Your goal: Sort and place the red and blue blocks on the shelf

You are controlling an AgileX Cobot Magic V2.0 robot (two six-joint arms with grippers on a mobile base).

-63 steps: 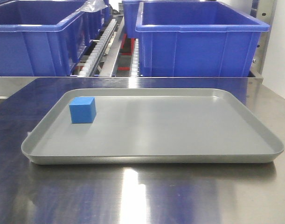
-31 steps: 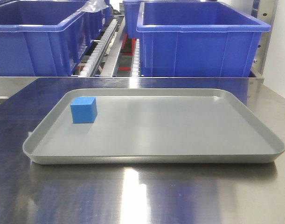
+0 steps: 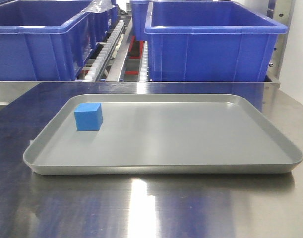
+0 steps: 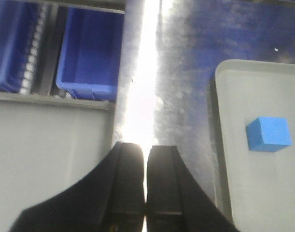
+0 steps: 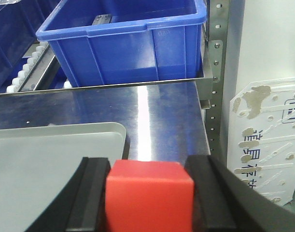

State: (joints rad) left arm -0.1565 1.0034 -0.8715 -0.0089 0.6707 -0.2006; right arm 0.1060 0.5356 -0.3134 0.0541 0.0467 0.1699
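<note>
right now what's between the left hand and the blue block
In the left wrist view, only shiny steel tabletop and the rim of the grey tray separate the shut left hand from the blue block.

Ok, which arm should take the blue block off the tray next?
Left. The left gripper is shut and empty, and its wrist view shows the blue block on the grey tray. The right gripper is clamped on the red block.
</note>
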